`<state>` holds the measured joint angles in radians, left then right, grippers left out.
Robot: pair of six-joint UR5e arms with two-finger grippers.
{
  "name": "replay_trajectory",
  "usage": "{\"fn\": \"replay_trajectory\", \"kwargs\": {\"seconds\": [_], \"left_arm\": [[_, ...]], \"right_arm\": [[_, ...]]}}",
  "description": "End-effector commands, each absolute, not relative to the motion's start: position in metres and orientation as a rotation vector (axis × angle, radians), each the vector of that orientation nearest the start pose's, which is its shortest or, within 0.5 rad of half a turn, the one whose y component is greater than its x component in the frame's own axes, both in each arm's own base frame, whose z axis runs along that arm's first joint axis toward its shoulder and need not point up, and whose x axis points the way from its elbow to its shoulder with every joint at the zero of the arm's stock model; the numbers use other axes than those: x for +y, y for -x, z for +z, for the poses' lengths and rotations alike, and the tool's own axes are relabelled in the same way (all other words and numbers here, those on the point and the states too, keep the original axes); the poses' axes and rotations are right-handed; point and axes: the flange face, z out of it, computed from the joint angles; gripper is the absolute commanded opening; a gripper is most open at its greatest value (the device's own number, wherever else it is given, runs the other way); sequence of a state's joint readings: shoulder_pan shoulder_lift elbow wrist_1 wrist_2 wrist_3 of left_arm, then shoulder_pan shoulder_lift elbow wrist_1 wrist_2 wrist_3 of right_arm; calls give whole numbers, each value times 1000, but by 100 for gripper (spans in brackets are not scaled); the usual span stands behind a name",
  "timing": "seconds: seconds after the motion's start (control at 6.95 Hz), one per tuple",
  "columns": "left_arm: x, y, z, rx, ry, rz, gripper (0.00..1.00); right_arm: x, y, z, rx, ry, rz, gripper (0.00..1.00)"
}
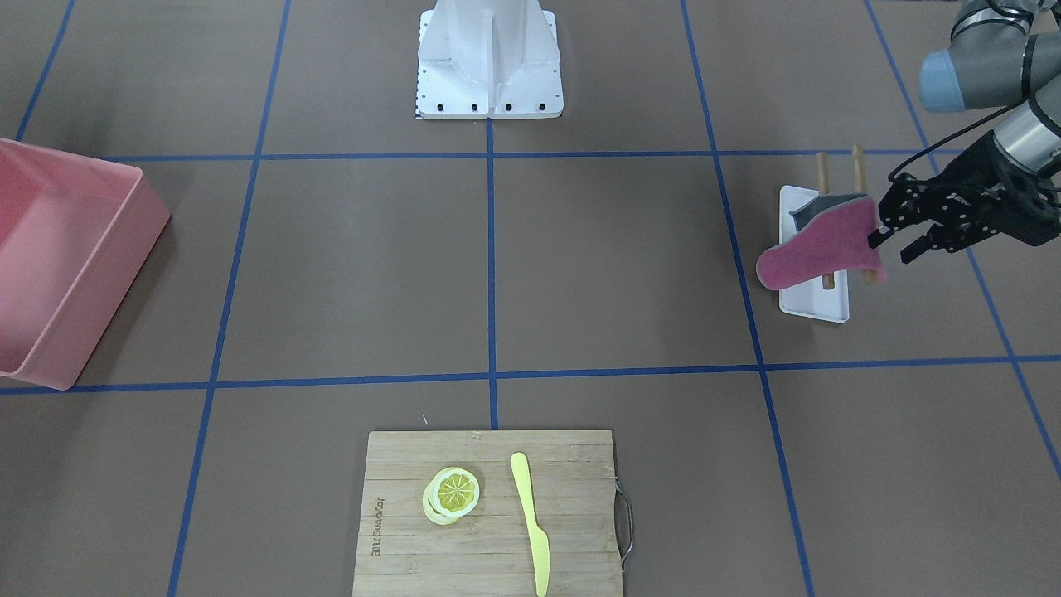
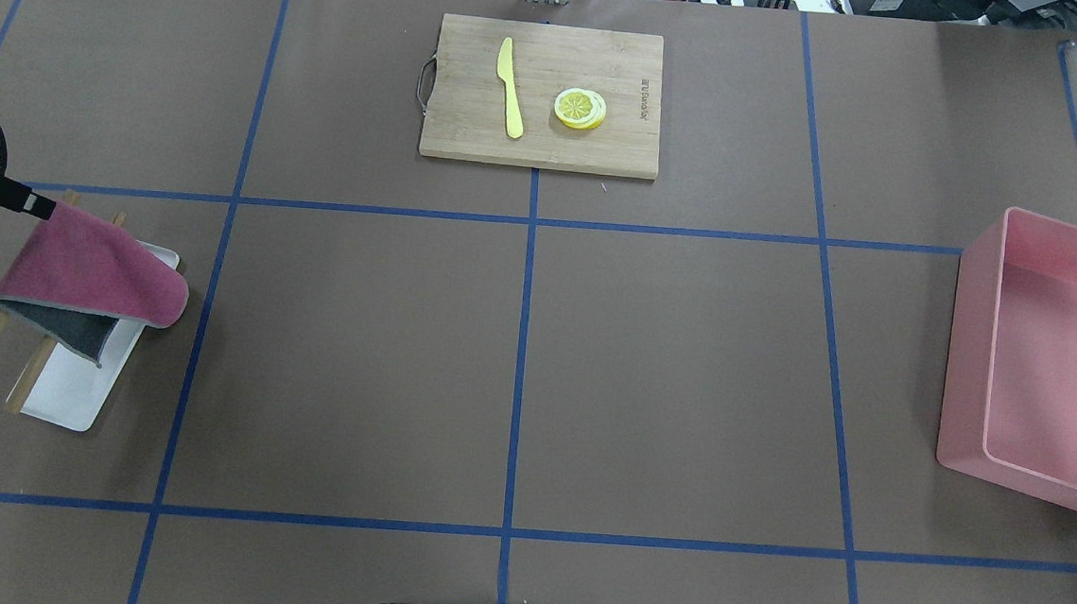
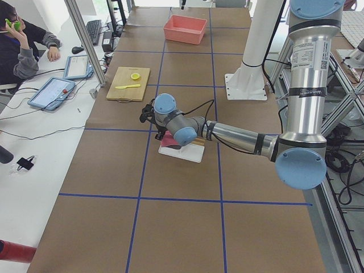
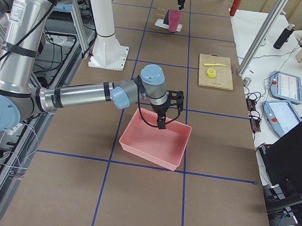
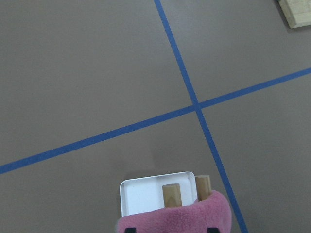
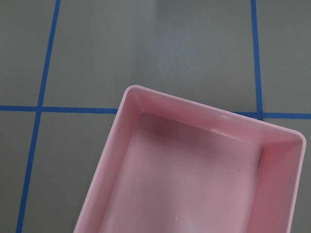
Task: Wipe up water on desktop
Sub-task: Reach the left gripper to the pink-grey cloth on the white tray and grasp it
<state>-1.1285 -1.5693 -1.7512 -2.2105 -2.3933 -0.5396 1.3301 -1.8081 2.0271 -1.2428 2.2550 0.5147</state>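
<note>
- Reaches for a raspberry-pink fleece cloth (image 1: 816,249), grey on its underside, at one edge with the left gripper (image 1: 885,240), jaws still spread apart.
- Leaves that cloth hanging folded over just above the white rectangular tray (image 1: 816,308), across the two wooden rods (image 1: 822,170) running along the tray.
- Holds the right gripper (image 4: 162,125) over the pink plastic bin (image 1: 50,274), far from the tray at the opposite end; cannot tell whether spread or pressed together.
- Spreads the matte brown desktop (image 1: 613,265), crossed by blue tape lines, out from under the tray on every side; shows no clear puddle or sheen near the tray or beyond it.
- Keeps the bamboo cutting board (image 1: 489,514), with a yellow plastic knife (image 1: 530,522) and a lemon slice (image 1: 453,492) on it, well apart from the tray, toward the operators' edge.
- Judged risks:
  - Could snag the hanging fold on the rods while lifting clear, dragging or tipping the tray.
  - Could lose the cloth mid-swipe, if only one edge ends up between the jaws and friction on the surface pulls against that thin hold.
  - Could wipe a dry patch and miss the spill, since nothing marks where the water lies.
  - Could smear with only a bunched corner if lowered from above the tray without flattening the fold.
</note>
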Motion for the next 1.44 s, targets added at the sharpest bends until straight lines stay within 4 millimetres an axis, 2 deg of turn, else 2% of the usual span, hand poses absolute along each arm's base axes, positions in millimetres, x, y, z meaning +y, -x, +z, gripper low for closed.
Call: {"fn": "replay_trajectory", "kwargs": {"seconds": [0.0,0.43,0.58,0.72,1.15,1.29], "left_arm": [[-477,-171,494,1048,-299,261,56],[-478,-172,499,1044,-292,261,36],[-478,-172,502,1042,-292,260,32],[-478,-172,500,1046,-298,261,21],[-477,-171,496,1053,-300,258,0],[-476,-170,494,1061,-312,263,0]], "right_arm": [[-413,30,504,-812,-242,71,100],[-413,30,504,-811,-242,70,100],[-413,30,504,-811,-242,70,100],[-413,30,504,-812,-242,71,100],[-414,30,501,-817,-246,66,100],[-420,32,493,-828,-262,56,100]]}}
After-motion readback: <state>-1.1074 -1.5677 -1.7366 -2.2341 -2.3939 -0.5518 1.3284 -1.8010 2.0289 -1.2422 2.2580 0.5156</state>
